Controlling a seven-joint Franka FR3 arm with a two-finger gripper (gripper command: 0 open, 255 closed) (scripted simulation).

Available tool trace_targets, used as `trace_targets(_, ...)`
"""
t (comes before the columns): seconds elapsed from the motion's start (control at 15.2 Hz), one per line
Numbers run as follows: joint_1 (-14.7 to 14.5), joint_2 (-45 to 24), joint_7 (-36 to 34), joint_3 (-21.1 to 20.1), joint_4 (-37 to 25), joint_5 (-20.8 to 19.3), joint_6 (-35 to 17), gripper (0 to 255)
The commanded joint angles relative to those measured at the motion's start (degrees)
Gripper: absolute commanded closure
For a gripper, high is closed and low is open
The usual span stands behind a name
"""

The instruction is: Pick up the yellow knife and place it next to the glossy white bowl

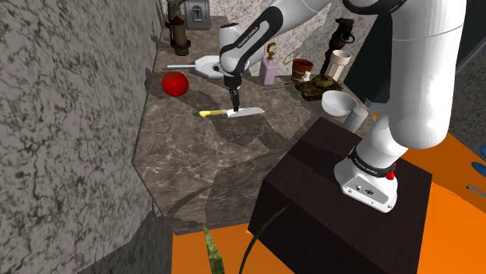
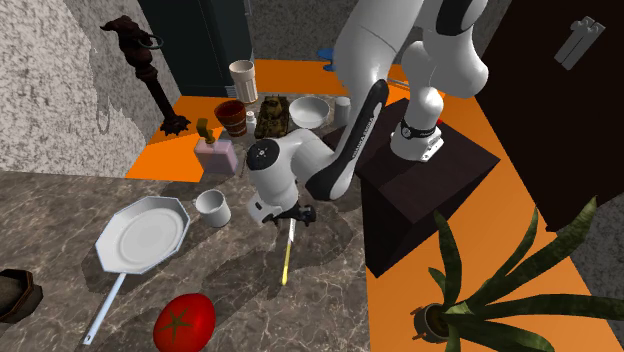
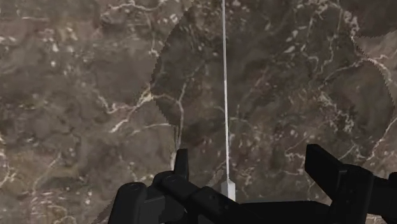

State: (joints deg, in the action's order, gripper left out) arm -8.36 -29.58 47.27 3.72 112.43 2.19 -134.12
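The knife (image 1: 226, 113) lies on the dark marble counter (image 1: 195, 163), its yellow handle (image 1: 205, 114) pointing to the shoulder view's left and its pale blade (image 1: 249, 111) to the right. My gripper (image 1: 234, 107) hangs straight down over the spot where handle meets blade. In the wrist view the blade (image 3: 225, 95) is a thin pale line running away from the gripper (image 3: 253, 168). The fingers (image 3: 182, 162) stand apart on either side of it without touching, so the gripper is open. The glossy white bowl (image 1: 339, 103) sits at the counter's far right edge, also seen as bowl (image 2: 310, 110).
A red tomato (image 1: 175, 83) and a white pan (image 1: 209, 64) lie behind the knife. A pink bottle (image 1: 269, 72), a brown pot (image 1: 303, 68), a cup (image 1: 338, 61) and a dark figurine (image 1: 315, 88) crowd near the bowl. The dark stand (image 1: 343, 202) sits lower right.
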Motion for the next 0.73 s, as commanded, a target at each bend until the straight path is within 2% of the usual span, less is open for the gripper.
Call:
trace_targets(0.0,0.00,-2.31,0.58,-0.26,-1.63,-0.11,-0.59,0)
trace_targets(0.4,0.15,-5.78,0.75,-0.47,-1.22,0.16,-4.47,0)
trace_targets(0.66,0.15,-5.78,0.75,-0.47,-1.22,0.16,-4.47,0)
